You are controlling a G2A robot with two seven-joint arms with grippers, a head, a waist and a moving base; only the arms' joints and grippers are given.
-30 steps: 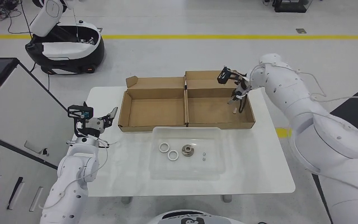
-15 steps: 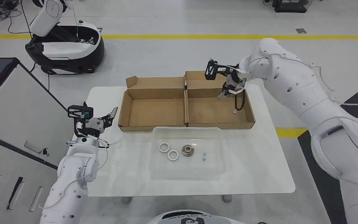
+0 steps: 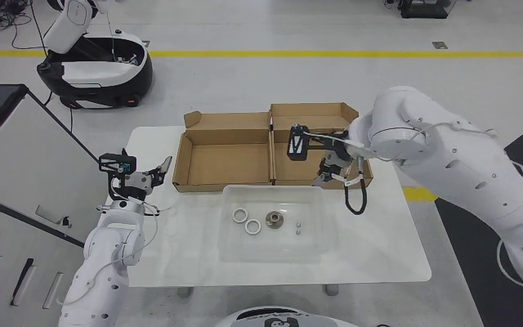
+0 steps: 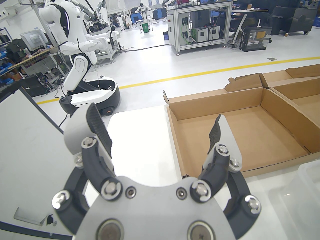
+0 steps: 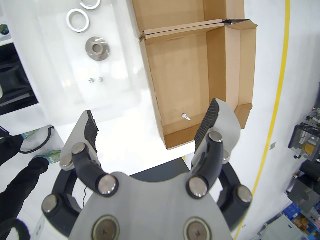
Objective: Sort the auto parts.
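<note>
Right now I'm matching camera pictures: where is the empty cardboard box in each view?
Top view: empty box, left of the bolt box.
Left wrist view: empty box, past the open pincer.
Right wrist view: empty box, beyond the bolt box.
Shared landmark: clear tray.

A yellow line (image 3: 327,54) crosses the pale grey workshop floor (image 3: 245,24); beyond it stand a metal-framed workbench (image 4: 200,26) and black seats (image 4: 287,16)
</note>
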